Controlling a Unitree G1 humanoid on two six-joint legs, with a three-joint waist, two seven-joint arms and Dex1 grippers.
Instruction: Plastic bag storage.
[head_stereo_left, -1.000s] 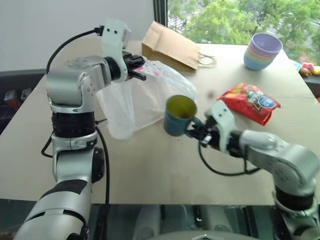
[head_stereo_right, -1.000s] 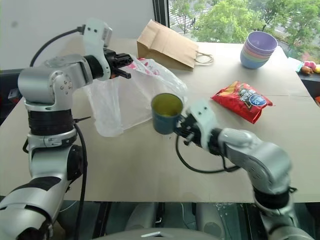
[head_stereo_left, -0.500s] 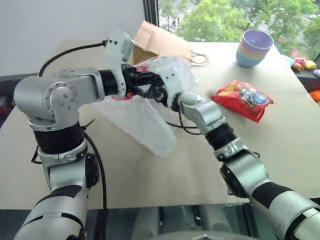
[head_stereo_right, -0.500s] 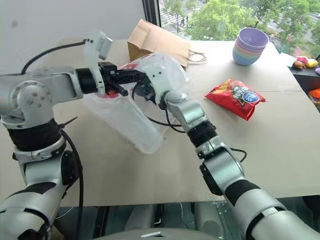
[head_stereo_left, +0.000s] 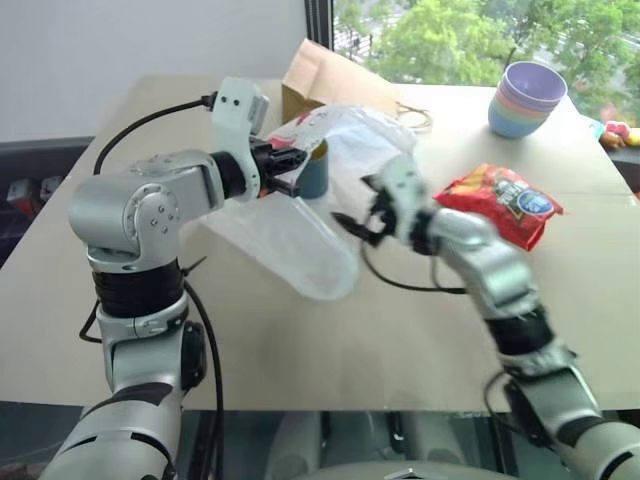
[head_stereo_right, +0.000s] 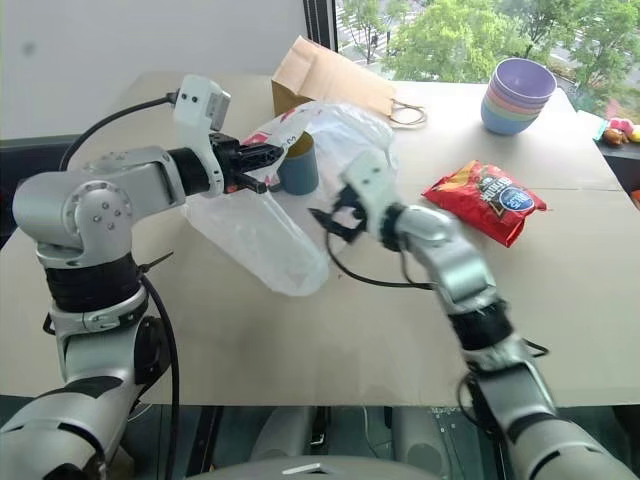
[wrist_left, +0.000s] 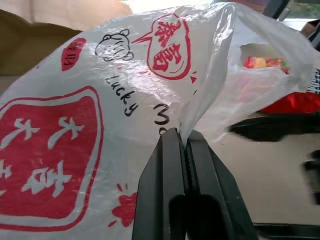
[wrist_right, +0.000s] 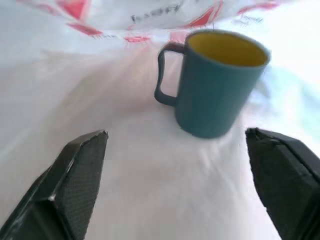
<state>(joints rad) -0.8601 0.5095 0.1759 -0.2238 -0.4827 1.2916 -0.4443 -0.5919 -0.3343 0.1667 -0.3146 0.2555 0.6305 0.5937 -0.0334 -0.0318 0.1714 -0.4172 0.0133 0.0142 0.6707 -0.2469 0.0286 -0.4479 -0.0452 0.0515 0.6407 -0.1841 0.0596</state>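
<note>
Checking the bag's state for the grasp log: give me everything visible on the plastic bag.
The plastic bag is thin, crinkly, translucent white film printed with a red square logo, red marks and black lettering. The shut left gripper pinches a gathered fold near its top, holding that part off the table while the rest sags toward it. A blue mug with a yellow inside stands upright on the bag's film, in front of the open right gripper.

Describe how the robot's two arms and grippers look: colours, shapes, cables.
Both arms are silver-grey metal with rounded joint housings and black ribbed bands between segments. Each wrist carries a white boxy camera block, and a black cable loops along each forearm. The left gripper has two flat black fingers with ridged inner faces. The right gripper has two wide black fingers with textured pads.
</note>
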